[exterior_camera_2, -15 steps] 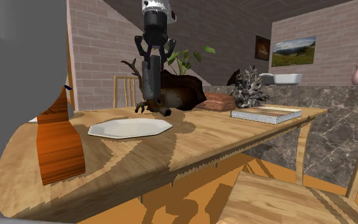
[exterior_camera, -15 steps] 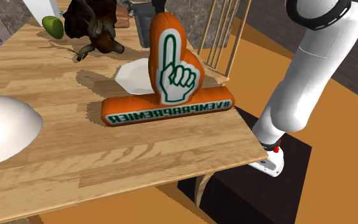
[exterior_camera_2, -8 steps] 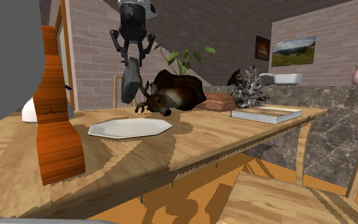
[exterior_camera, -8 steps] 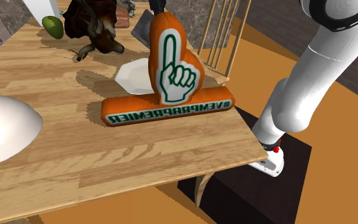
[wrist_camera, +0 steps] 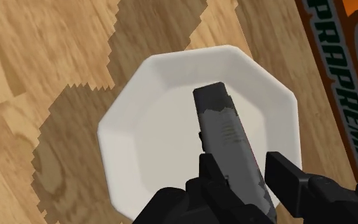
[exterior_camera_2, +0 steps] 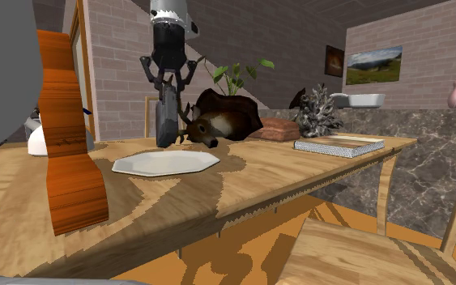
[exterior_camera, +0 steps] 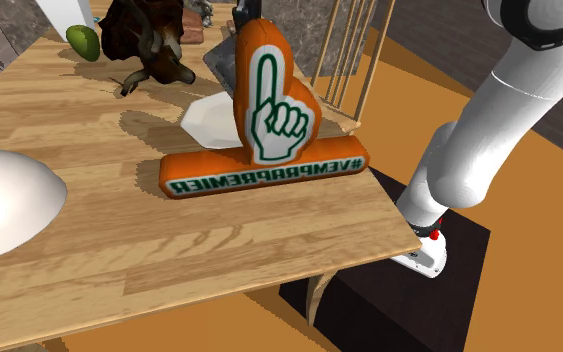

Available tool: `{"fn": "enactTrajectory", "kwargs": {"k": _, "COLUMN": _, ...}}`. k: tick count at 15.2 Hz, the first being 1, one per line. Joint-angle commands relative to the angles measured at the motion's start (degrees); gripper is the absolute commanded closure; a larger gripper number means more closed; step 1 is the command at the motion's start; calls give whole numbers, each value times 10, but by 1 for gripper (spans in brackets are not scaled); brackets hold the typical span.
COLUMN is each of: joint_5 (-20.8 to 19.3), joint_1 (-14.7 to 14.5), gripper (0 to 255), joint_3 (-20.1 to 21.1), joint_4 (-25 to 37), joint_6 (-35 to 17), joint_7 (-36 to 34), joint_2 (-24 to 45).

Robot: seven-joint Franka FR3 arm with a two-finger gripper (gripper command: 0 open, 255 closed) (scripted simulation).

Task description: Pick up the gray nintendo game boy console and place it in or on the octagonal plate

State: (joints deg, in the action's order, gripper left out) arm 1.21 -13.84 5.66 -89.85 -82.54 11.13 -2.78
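Note:
The grey Game Boy (wrist_camera: pixel 229 143) hangs on end between my gripper's (wrist_camera: pixel 247 181) black fingers, which are shut on its upper part. It hovers over the white octagonal plate (wrist_camera: pixel 152 133), a little above the plate's inner surface. In the second exterior view the gripper (exterior_camera_2: pixel 168 95) holds the console (exterior_camera_2: pixel 166 125) nearly upright just above the far side of the plate (exterior_camera_2: pixel 165 163). From the shoulder view the plate (exterior_camera: pixel 206 115) peeks out behind the orange foam hand.
An orange foam hand (exterior_camera: pixel 269 110) stands close beside the plate. A brown animal head (exterior_camera_2: pixel 218 121) lies behind it, and a book (exterior_camera_2: pixel 339 146) sits further along the wooden table (exterior_camera: pixel 219 240). A white dome (exterior_camera: pixel 4 200) and a green fruit (exterior_camera: pixel 84 42) are at the shoulder view's left.
The gripper has carried the Game Boy to the second exterior view's left, over the plate, and has turned and lowered it.

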Motion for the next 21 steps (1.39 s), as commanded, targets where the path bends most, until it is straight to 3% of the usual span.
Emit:
{"fn": "enactTrajectory", "kwargs": {"k": 1, "joint_5": 1, "joint_1": 0, "gripper": 255, "joint_3": 0, "joint_4": -23, "joint_6": -17, "joint_7": 1, "joint_2": -6}}
{"fn": "enactTrajectory", "kwargs": {"k": 10, "joint_5": 2, "joint_1": 0, "gripper": 255, "joint_3": 0, "joint_4": -111, "joint_6": -90, "joint_7": 3, "joint_2": -21}}
{"fn": "enactTrajectory", "kwargs": {"k": 18, "joint_5": 2, "joint_1": 0, "gripper": 255, "joint_3": -1, "joint_4": -114, "joint_6": -93, "joint_7": 3, "joint_2": -22}}
{"fn": "enactTrajectory", "kwargs": {"k": 19, "joint_5": 2, "joint_1": 0, "gripper": 0, "joint_3": 0, "joint_4": -113, "joint_6": -92, "joint_7": 2, "joint_2": -21}}
{"fn": "enactTrajectory", "kwargs": {"k": 21, "joint_5": 2, "joint_1": -1, "gripper": 0, "joint_3": 0, "joint_4": -112, "joint_6": -92, "joint_7": 2, "joint_2": -21}}
